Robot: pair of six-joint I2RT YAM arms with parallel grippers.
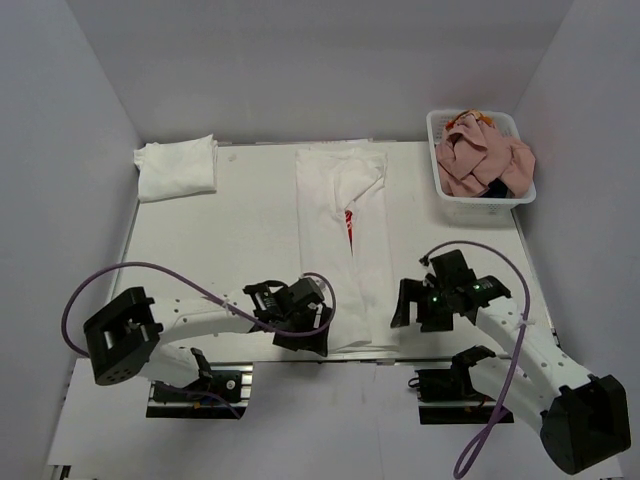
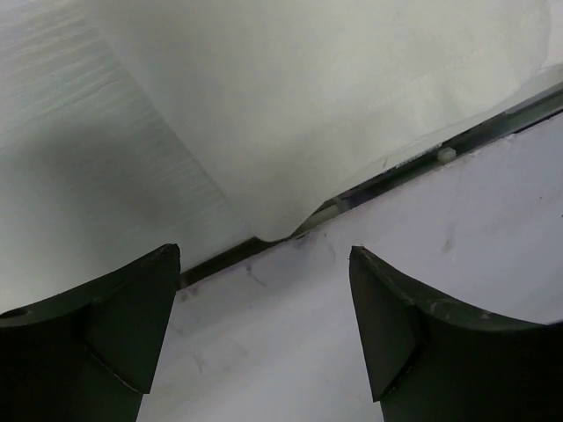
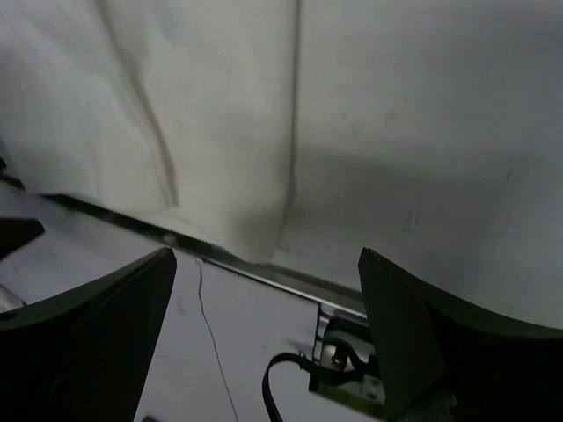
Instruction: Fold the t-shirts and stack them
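Inspection at the tabletop (image 1: 230, 250): a white t-shirt (image 1: 340, 240) lies flat down the middle, folded lengthwise into a long strip, its collar end toward the far wall and its hem at the near edge; all positions below are given from this garment. A sliver of red print (image 1: 349, 225) shows in the central fold, about halfway along the strip. The left hand (image 1: 318, 330) sits at the garment's near left corner, partly over the hem. Its wrist view shows the hand (image 2: 262, 255) with jaws spread wide and nothing between them, the cloth (image 2: 290, 105) just beyond, and one corner drooping over the tabletop's near edge. The right hand (image 1: 415, 308) stands just off the garment's near right corner, apart from the cloth. Its wrist view likewise shows the hand (image 3: 266, 255) parted and holding nothing, the hem (image 3: 220, 132) just ahead. Well to the garment's left, at its far end, rests a folded white shirt (image 1: 177, 168). To its right, also at the far end, a white basket (image 1: 480, 207) holds a crumpled pink shirt (image 1: 480, 160) with a dark piece of cloth (image 1: 497, 188) beneath it.
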